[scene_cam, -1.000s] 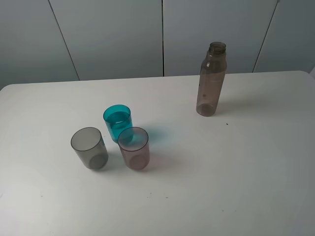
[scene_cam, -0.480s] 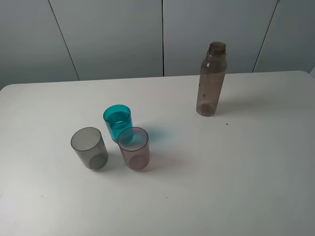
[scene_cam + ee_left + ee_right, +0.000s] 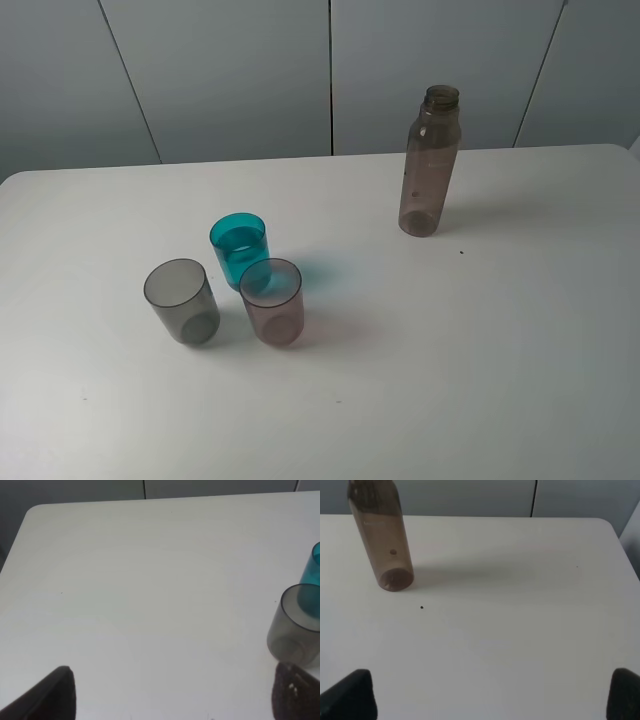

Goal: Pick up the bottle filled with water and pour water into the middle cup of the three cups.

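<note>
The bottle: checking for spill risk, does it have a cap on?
No, the bottle stands upright with its threaded neck open.

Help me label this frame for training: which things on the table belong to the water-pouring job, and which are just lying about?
Belong to the job:
- bottle, standing upright
- teal cup, the pour target
- grey cup and pink cup, flanking it

Just lying about:
- a small dark speck on the table

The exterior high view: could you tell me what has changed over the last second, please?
Nothing has visibly changed. The bottle stands upright and untouched at the far right of the table, the teal cup, grey cup and pink cup sit clustered as before.
</note>
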Robot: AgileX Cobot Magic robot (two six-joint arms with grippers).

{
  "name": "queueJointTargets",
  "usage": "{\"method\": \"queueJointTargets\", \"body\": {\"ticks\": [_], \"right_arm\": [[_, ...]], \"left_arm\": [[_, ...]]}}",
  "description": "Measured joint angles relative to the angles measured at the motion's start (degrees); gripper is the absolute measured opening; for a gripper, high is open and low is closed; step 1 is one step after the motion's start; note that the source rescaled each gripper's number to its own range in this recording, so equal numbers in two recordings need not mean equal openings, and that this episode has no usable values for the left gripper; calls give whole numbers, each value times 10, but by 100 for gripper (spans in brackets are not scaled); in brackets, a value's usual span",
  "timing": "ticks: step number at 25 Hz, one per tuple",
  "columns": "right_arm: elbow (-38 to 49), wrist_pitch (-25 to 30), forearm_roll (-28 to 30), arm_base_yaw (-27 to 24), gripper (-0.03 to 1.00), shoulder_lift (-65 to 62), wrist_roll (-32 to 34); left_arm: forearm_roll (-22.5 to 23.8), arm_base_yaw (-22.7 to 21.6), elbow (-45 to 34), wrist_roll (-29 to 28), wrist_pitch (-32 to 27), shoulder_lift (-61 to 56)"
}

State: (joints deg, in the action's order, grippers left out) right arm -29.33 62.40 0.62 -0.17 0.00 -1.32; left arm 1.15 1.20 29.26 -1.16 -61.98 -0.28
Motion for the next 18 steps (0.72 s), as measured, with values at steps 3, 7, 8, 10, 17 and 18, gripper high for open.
{"method": "queueJointTargets", "body": {"ticks": [3, 7, 8, 10, 17, 18], "right_arm": [[0, 0, 0, 0, 100, 0, 0], [0, 0, 0, 0, 100, 0, 0], [0, 0, 0, 0, 100, 0, 0], [0, 0, 0, 0, 100, 0, 0], [0, 0, -6, 0, 100, 0, 0], [0, 0, -16, 0, 100, 0, -1]], "left_arm": [[0, 0, 0, 0, 0, 0], [0, 0, 0, 0, 0, 0], [0, 0, 0, 0, 0, 0], [0, 0, 0, 0, 0, 0], [0, 0, 0, 0, 0, 0], [0, 0, 0, 0, 0, 0]]}}
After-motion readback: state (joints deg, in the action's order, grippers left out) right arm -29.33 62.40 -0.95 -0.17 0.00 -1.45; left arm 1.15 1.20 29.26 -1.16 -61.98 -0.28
